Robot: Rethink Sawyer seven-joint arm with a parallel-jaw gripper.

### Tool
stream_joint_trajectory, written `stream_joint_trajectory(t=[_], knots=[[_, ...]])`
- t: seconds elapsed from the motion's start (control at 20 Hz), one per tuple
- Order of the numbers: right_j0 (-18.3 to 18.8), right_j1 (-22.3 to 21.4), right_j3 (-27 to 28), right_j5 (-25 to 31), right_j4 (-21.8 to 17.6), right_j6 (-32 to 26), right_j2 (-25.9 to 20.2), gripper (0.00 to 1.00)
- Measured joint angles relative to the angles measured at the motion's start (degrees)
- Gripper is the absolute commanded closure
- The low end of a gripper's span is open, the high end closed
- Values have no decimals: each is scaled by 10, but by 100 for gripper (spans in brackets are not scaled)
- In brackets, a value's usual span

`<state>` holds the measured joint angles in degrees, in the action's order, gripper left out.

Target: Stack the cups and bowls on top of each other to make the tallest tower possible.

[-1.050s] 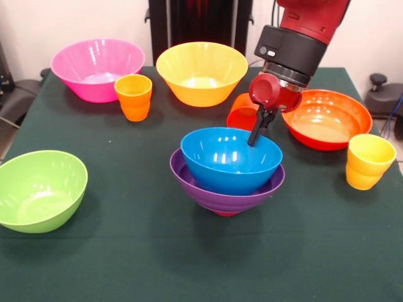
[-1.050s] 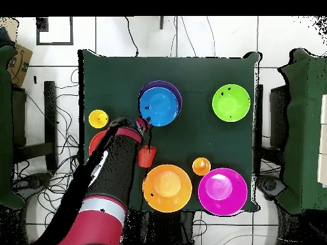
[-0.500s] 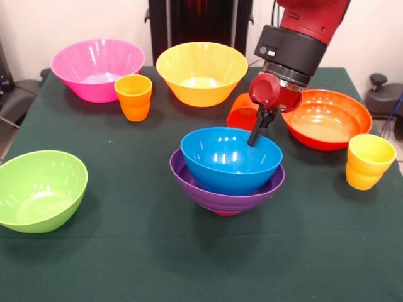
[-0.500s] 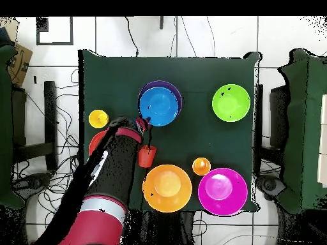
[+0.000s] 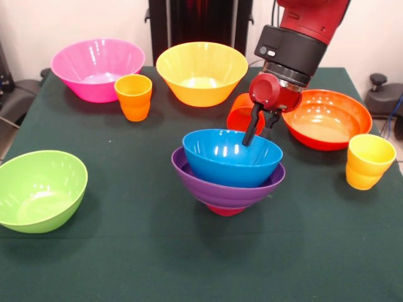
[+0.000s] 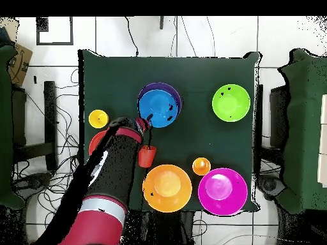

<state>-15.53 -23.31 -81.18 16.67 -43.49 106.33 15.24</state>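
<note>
One finger [image 5: 247, 137] sits inside the blue bowl [image 5: 232, 158], not pinching its rim; I risk tipping the purple bowl [image 5: 227, 189] beneath when lifting.

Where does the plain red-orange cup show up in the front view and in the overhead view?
Front view: the red-orange cup is right of centre, partly hidden behind the gripper, between the yellow bowl and the orange-red bowl.
Overhead view: the cup is left of centre, beside the arm, above the yellow bowl.
Shared landmark: the blue bowl nested in the purple bowl.
</note>
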Motion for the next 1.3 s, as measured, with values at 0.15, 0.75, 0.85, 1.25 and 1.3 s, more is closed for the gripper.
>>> stream_joint_trajectory(t=[0.15,0.75,0.85,1.25,1.3], knots=[[0,0,0,0,0,0,0,0],[0,0,0,0,0,0,0,0],[0,0,0,0,0,0,0,0],[4,-12,-1,6,4,0,0,0],[4,-16,-1,8,4,0,0,0]])
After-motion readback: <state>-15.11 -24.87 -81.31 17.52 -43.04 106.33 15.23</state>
